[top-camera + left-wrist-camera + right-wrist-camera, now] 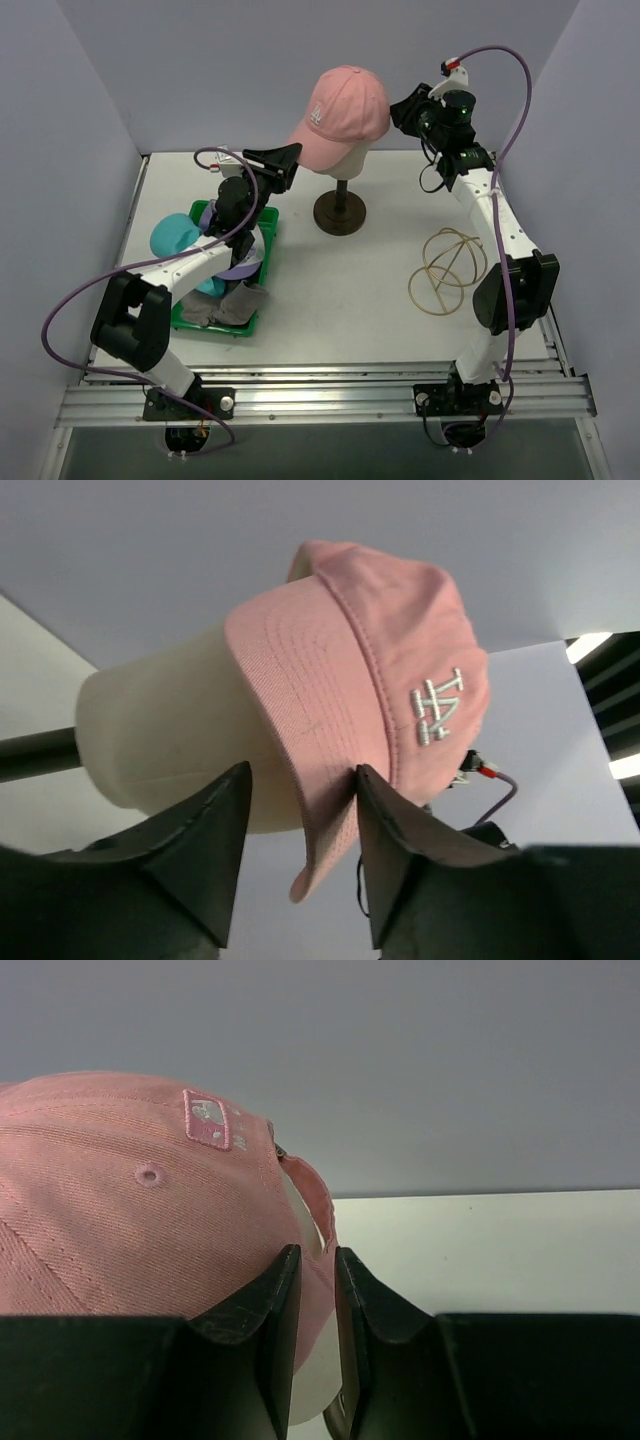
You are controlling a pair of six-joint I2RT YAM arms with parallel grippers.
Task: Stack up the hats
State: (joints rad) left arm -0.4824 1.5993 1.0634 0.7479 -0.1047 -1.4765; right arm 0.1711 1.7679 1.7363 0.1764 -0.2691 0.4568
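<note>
Left gripper [302, 773] stands open astride the brim [300, 700], probably stiff; right gripper [317, 1254] pinches the rear hem of the soft, light pink cap [345, 110].

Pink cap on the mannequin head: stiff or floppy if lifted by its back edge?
Crown of the pink cap likely soft: fabric creases over the mannequin head. The brim probably stiffer; it holds its curve unsupported. Likely light, but a snag might tip the narrow stand.

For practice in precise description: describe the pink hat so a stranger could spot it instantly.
On the white table stands a cream egg-shaped mannequin head on a dark stand. The pink fabric baseball cap sits on it, the only pink hat and the only one worn.
</note>
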